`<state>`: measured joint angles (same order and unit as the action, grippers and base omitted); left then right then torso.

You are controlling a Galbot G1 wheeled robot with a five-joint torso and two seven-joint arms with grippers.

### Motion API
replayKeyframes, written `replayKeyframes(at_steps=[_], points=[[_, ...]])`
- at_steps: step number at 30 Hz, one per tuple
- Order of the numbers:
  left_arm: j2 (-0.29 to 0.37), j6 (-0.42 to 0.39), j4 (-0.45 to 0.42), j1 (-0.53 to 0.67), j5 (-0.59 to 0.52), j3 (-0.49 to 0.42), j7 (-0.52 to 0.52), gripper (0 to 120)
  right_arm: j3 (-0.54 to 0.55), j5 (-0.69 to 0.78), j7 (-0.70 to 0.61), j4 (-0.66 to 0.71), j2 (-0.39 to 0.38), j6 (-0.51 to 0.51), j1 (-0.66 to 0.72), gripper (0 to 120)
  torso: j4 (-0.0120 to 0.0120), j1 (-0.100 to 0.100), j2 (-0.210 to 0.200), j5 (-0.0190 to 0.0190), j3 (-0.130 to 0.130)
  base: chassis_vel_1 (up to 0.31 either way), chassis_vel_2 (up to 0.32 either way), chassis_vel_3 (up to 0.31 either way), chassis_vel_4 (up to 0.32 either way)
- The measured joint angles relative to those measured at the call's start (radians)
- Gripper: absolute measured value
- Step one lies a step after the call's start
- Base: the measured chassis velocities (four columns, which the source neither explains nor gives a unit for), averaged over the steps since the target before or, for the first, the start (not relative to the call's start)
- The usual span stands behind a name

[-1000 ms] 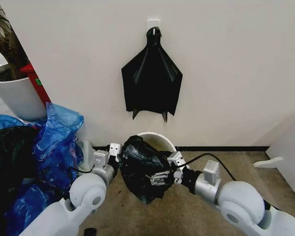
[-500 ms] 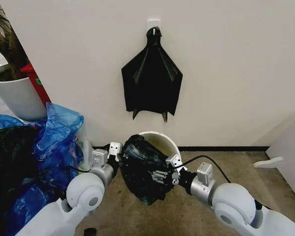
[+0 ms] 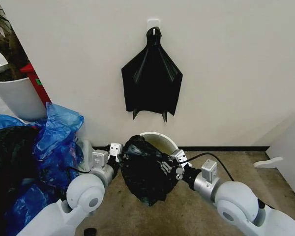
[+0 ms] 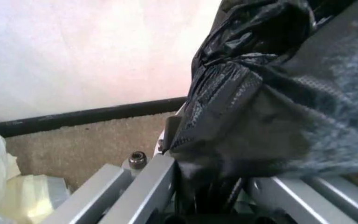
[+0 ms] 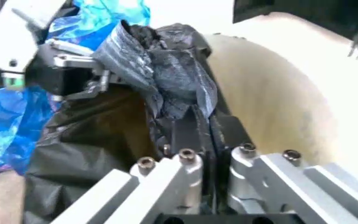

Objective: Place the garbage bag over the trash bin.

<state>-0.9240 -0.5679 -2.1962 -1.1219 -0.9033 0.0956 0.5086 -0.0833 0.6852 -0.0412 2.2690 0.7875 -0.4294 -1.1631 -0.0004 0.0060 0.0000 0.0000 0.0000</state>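
Nearest the head cam, both arms are extended fwd and low over the carpeted floor [image 3: 221, 162], converging on the garbage bag [image 3: 147, 172].

L gripper [image 3: 119, 153] is positioned at the bag's left edge. In the left wrist view its fingers [image 4: 145, 186] are seen pressed together on a gathered fold of black film – the bag [image 4: 253, 107] is pinched and bunched directly ahead of them.

R gripper [image 3: 168, 168] is positioned at the bag's right side. In the right wrist view the fingers [image 5: 185, 135] are seen closed tight on a twisted strip of film; the bag [image 5: 104, 140] is draped to one side, and the L gripper [image 5: 73, 70] is visible farther off, clamped on the opposite edge.

The bag is held between the two grippers, crumpled, in front of the trash bin [image 3: 162, 138] and overlapping its near-left rim. Most of the film hangs outside, over the bin's front. The bin's pale interior [image 5: 272, 107] is exposed – rim not covered on the far and right sides.

Left of the arms, blue plastic bags [image 3: 54, 142] are piled on the floor. Behind them, a white plant pot [image 3: 17, 96] is seen.

Farthest: a flat fan-shaped black bundle [image 3: 151, 81] is hung from a hook [image 3: 153, 22] on the wall [image 3: 236, 64], above the bin.
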Motion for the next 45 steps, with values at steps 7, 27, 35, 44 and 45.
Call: replayKeyframes(at_steps=[7, 27, 35, 44, 45], points=[[0.011, 0.031, 0.021, -0.058, 0.182, 0.008, -0.125, 1, -0.045, 0.033, -0.018, 0.019, -0.004, 0.004, 0.01, 0, 0.0002, 0.0, 0.0, 0.0, 0.0, 0.0, 0.0, 0.0, 0.0], [0.03, 0.118, -0.076, -0.19, 0.307, 0.054, -0.346, 1, -0.078, 0.122, 0.095, -0.189, -0.159, 0.016, 0.189, 0, 0.0001, 0.0, 0.0, -0.0002, 0.0, 0.0, 0.0, 0.0, 0.0], [0.019, 0.184, -0.09, -0.204, 0.308, 0.057, -0.437, 1, -0.078, 0.074, 0.317, -0.303, -0.199, 0.09, 0.2, 0, 0.0001, 0.0, 0.0, 0.0, 0.0, 0.0, 0.0, 0.0, 0.0], [0.013, 0.234, -0.094, -0.213, 0.266, 0.066, -0.465, 1, -0.069, 0.017, 0.54, -0.449, -0.167, 0.217, 0.183, 0, 0.0001, 0.0, 0.0, -0.0001, 0.0, 0.0, 0.0, 0.0, 0.0], [0.012, 0.236, -0.097, -0.212, 0.246, 0.067, -0.465, 1, -0.067, 0.007, 0.552, -0.471, -0.159, 0.237, 0.18, 0, 0.0001, 0.0, 0.0, 0.0003, 0.0, 0.0, 0.0, 0.0, 0.0]])
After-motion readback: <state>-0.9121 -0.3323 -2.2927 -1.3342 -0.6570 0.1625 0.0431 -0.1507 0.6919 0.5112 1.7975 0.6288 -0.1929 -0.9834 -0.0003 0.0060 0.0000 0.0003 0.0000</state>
